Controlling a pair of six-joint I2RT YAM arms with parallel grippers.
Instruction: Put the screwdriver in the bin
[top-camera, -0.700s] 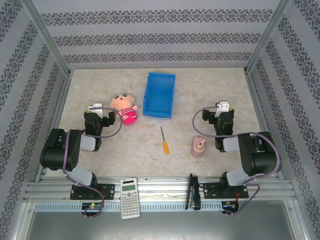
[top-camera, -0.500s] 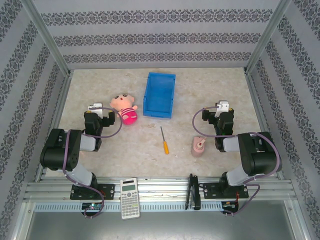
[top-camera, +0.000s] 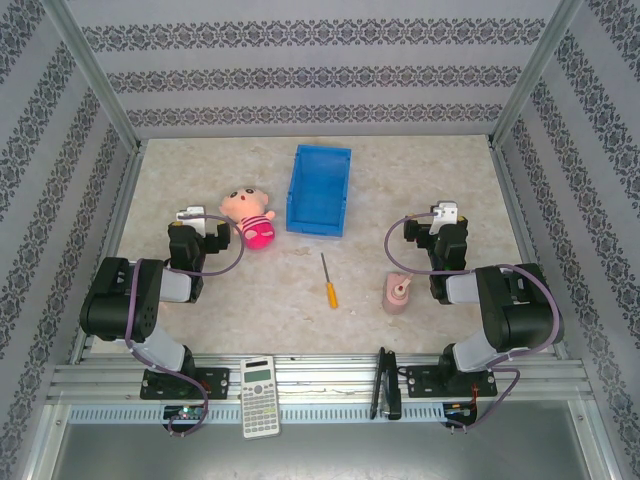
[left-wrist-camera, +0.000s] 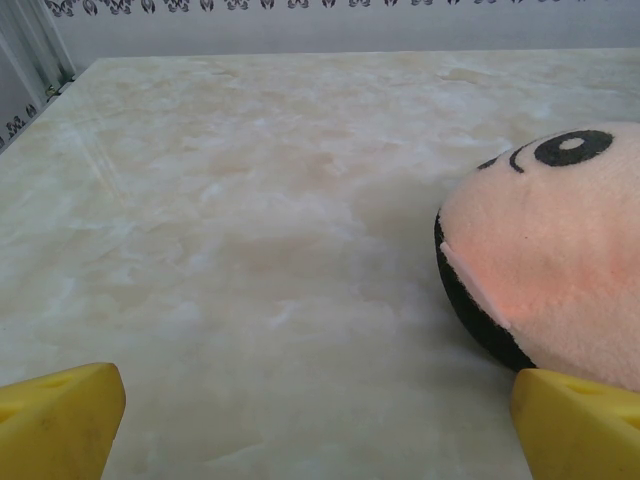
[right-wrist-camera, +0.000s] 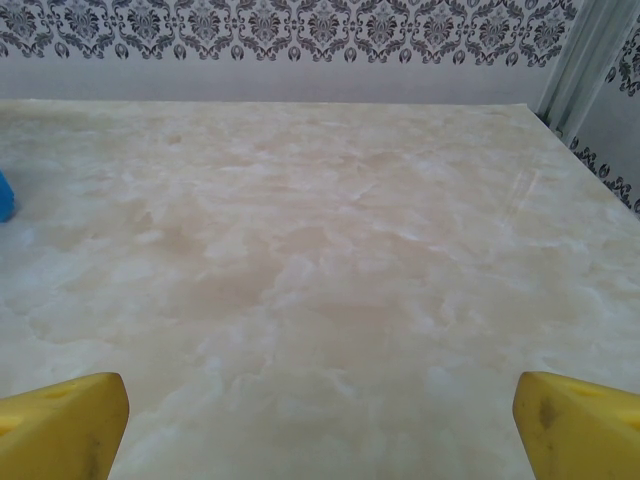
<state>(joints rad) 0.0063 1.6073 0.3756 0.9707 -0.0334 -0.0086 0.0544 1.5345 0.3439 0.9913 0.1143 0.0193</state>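
Observation:
The screwdriver (top-camera: 328, 281), orange-handled with a thin silver shaft, lies on the marble table between the two arms, its tip pointing away from me. The blue bin (top-camera: 320, 189) stands open-topped beyond it, toward the back centre; a sliver of its blue wall (right-wrist-camera: 4, 196) shows at the left edge of the right wrist view. My left gripper (top-camera: 196, 222) rests low at the left, open, with yellow fingertips (left-wrist-camera: 60, 425) wide apart over bare table. My right gripper (top-camera: 440, 222) rests at the right, open, fingertips (right-wrist-camera: 580, 425) spread with nothing between them.
A plush doll (top-camera: 250, 216) with a pink body lies just right of the left gripper; its face (left-wrist-camera: 550, 270) is close to that gripper's right finger. A pink bottle (top-camera: 397, 294) stands beside the right arm. A grey calculator (top-camera: 260, 396) and a black tool (top-camera: 384, 382) lie on the front rail.

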